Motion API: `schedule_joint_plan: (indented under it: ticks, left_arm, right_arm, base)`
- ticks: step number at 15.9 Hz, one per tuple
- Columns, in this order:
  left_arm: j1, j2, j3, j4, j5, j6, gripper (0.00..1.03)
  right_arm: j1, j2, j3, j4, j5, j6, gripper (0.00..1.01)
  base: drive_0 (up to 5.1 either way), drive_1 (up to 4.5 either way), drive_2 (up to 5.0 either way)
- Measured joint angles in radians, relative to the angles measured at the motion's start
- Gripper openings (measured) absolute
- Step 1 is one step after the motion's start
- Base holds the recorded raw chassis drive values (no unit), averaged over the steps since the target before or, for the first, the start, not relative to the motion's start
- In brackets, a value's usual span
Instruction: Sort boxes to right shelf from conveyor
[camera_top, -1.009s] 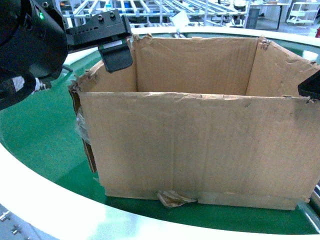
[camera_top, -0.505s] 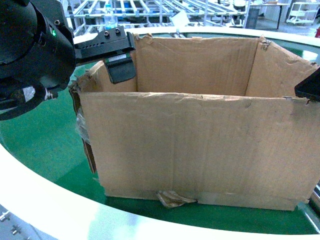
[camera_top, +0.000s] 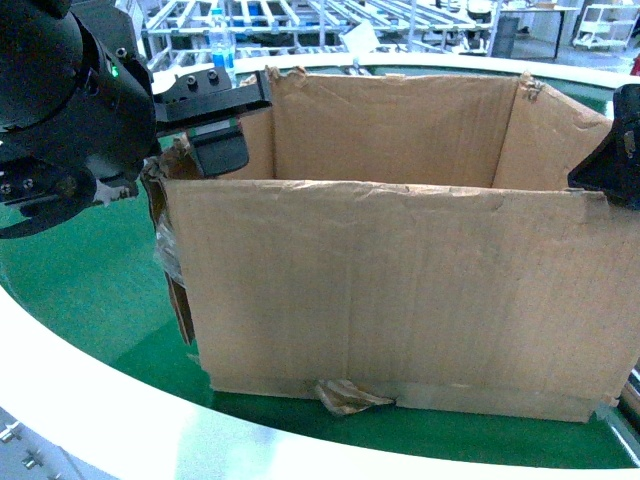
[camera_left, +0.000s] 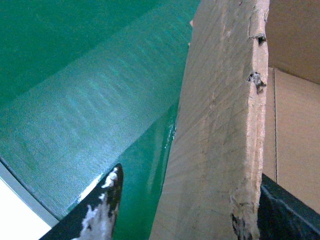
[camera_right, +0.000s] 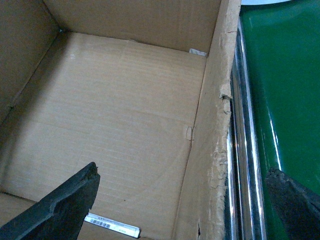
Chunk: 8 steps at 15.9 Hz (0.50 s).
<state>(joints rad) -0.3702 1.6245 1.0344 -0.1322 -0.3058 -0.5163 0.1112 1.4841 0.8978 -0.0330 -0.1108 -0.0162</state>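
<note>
A large brown cardboard box (camera_top: 400, 290) with a ragged rim stands open-topped on the green conveyor (camera_top: 80, 290), a scrap of tape at its front base. My left gripper (camera_top: 200, 150) is open astride the box's left wall (camera_left: 215, 150), one finger (camera_left: 100, 210) outside over the belt (camera_left: 75, 100), the other (camera_left: 285, 210) inside. At the far side my right gripper (camera_top: 610, 165) is open astride the right wall (camera_right: 215, 150), one finger (camera_right: 60, 205) inside the box and one (camera_right: 295, 200) outside. The right shelf is out of view.
The conveyor's white rim (camera_top: 100, 400) curves along the near edge. Shiny steel rails (camera_right: 240, 165) run tight against the box's right wall. A barcode label (camera_right: 112, 225) lies on the box floor (camera_right: 110, 115). Metal racks (camera_top: 300, 20) stand behind the belt.
My left gripper has come down and slightly right over the box's left wall. My right gripper has pushed further into view at the right wall. The box has barely shifted.
</note>
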Motion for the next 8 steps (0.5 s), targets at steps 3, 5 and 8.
schedule_joint_plan:
  ticks: [3, 5, 8]
  left_arm:
    - [-0.001, 0.0, 0.0, 0.002, 0.003, 0.0, 0.64]
    - [0.0, 0.0, 0.001, 0.002, 0.005, 0.001, 0.62]
    - [-0.006, 0.0, 0.002, 0.005, 0.019, 0.0, 0.39]
  right_arm:
    - [0.003, 0.0, 0.0, 0.0, -0.01, 0.001, 0.8]
    - [0.007, 0.0, 0.0, 0.0, -0.014, 0.0, 0.66]
    - [0.006, 0.002, 0.0, 0.003, 0.003, 0.002, 0.44]
  base:
    - [0.0, 0.0, 0.0]
    - [0.0, 0.0, 0.0]
    - [0.0, 0.0, 0.0]
